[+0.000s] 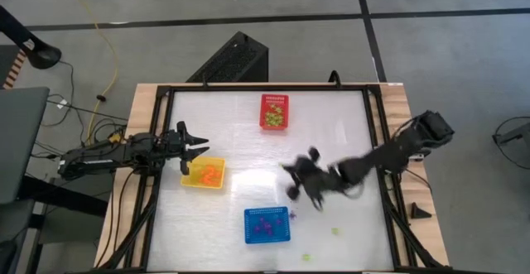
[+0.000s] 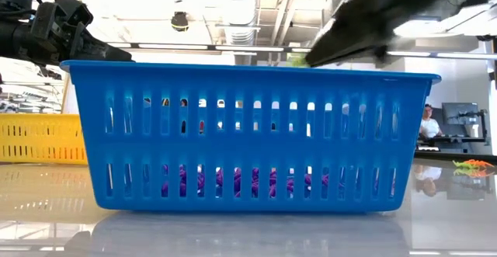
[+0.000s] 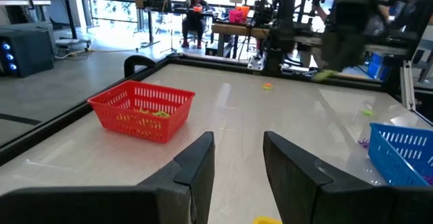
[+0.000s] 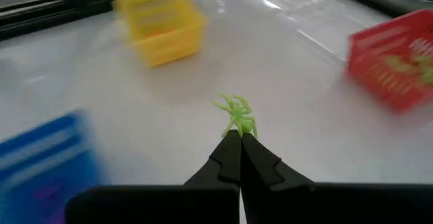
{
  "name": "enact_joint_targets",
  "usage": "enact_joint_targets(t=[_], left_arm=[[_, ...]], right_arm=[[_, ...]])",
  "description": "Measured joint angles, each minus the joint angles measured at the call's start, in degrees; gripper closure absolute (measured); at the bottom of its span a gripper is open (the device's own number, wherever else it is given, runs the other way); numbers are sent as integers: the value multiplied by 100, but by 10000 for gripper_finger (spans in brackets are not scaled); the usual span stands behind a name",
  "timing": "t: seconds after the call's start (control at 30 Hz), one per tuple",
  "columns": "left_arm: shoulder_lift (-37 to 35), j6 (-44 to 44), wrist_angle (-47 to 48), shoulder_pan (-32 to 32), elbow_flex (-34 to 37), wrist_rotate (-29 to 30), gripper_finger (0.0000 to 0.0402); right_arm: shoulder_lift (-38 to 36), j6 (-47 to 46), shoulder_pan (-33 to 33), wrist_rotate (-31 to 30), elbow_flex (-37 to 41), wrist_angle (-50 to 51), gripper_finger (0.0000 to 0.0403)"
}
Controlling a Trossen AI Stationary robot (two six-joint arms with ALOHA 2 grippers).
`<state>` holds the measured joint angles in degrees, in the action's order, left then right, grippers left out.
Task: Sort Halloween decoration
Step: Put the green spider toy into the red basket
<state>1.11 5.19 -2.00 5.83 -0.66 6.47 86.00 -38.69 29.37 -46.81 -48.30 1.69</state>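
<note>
Carrying a light-green spider trinket [image 4: 236, 116] pinched in its closed fingertips, the right gripper [image 1: 302, 177] hung above the table between the blue basket [image 1: 267, 225] and the red basket [image 1: 274, 112], which already held green pieces. By my guess the next move was to swing toward the red basket and let go. Near the yellow basket [image 1: 204, 175], the left gripper [image 1: 197, 147] waited, fingers spread and empty.

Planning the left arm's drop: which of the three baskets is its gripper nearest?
The yellow basket. The left gripper hovers open at its upper-left corner, while the red basket sits at the table's far edge and the blue basket near the front.
</note>
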Motion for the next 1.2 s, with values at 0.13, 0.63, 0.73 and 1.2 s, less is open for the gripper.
enact_joint_targets(t=[0.13, 0.63, 0.73, 1.2], left_arm=[[2, 0, 0, 0, 2, 0, 285], [0, 0, 0, 1, 2, 1, 285], [1, -1, 0, 1, 1, -1, 285], [0, 0, 0, 1, 0, 1, 285]], right_arm=[[-77, 676, -1331, 915, -84, -66, 383], [262, 577, -4401, 3055, -135, -968, 292], [332, 600, -4537, 3354, -213, -1030, 267], [183, 541, -3176, 2039, -224, 727, 235]])
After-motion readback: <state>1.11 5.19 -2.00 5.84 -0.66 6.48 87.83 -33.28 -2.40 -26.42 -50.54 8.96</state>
